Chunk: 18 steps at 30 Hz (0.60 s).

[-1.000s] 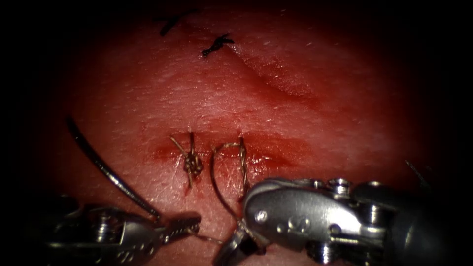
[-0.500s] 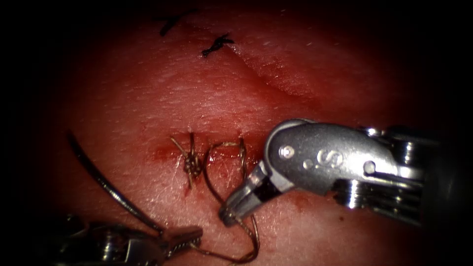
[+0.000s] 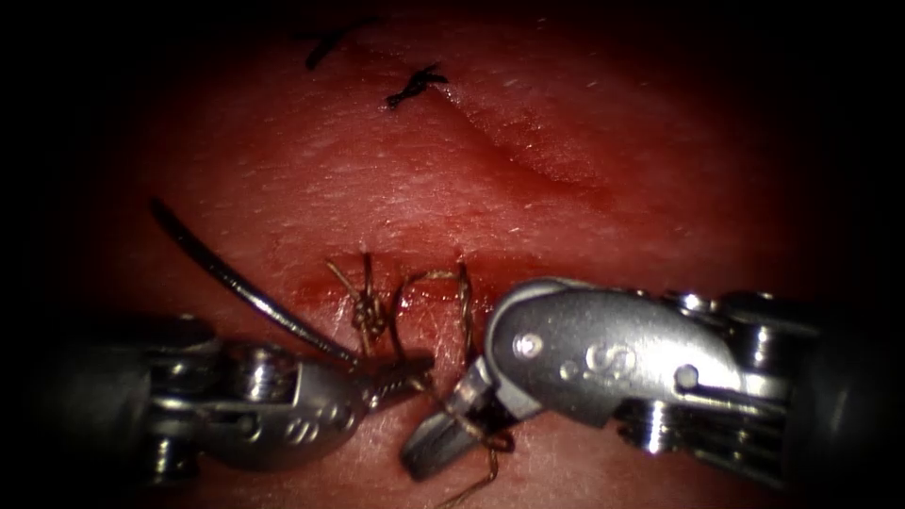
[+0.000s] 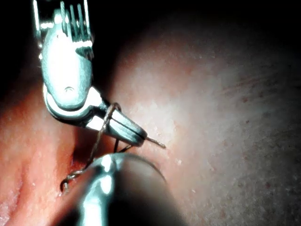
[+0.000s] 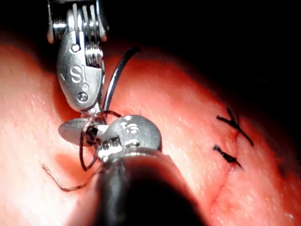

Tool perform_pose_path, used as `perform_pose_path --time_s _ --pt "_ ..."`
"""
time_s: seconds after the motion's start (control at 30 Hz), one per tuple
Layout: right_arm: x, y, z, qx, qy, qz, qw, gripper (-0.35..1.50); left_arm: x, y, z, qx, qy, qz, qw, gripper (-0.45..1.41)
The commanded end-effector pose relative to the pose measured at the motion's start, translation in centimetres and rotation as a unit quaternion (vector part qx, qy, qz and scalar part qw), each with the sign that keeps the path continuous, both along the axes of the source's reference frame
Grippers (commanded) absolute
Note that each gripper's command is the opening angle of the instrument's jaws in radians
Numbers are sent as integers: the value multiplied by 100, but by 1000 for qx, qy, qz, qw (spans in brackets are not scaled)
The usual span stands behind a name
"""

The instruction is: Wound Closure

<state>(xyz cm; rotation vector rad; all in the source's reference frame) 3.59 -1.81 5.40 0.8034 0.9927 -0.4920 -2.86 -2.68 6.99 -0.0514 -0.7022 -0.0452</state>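
**A:** Start from the cut (image 3: 415, 287) in the tissue (image 3: 566, 123). What are your two tools holding?

**B:** Your left tool (image 3: 401, 369) sits just below the cut, its jaws pressed together on the needle (image 3: 236, 283) near its thread end. The needle is out of the tissue, arching up and away from the cut to its left side.

**A:** And the right one?

**B:** Your right tool (image 3: 443, 443) lies below the cut too, tip close to the left tool's tip. The thread (image 3: 429, 279) is wound around its jaws; the left wrist view shows the loop across them (image 4: 108, 120). The jaws look nearly together, but you cannot tell from these pictures whether they pinch anything.

**A:** How far along is the closure?

**B:** One tied knot (image 3: 368, 311) already sits on the cut, toward its left end, with short cut tails. Just right of it a second stitch crosses the cut, its thread arching loose, so that one is placed but, by my reading, not tied. Beyond the cut's far side, two dark older stitches (image 3: 415, 85) lie well apart from your work.

**A:** What remains?

**B:** Judging by the red fluid (image 3: 537, 283), the stretch right of the second stitch looks unclosed.
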Motion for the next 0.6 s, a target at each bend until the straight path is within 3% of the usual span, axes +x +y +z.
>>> perform_pose_path --time_s 0.03,0.17,0.33,0.5,0.6 --pt "9 -6 7 0 2 -6 1000 17 -7 -1 4 0 -1 1 1000 -45" --pt "11 -24 17 -11 0 -25 1000 81 -7 -2 4 0 -1 1 1000 -45" --pt "9 -41 29 -61 -60 -84 993 78 -6 -2 3 -1 -2 0 1000 -45" --pt "7 -43 32 -68 -65 -88 992 83 -9 -3 3 -1 -1 -1 1000 -45" --pt "5 -43 32 -69 -67 -91 991 66 -9 -4 4 -1 -2 0 1000 -45"
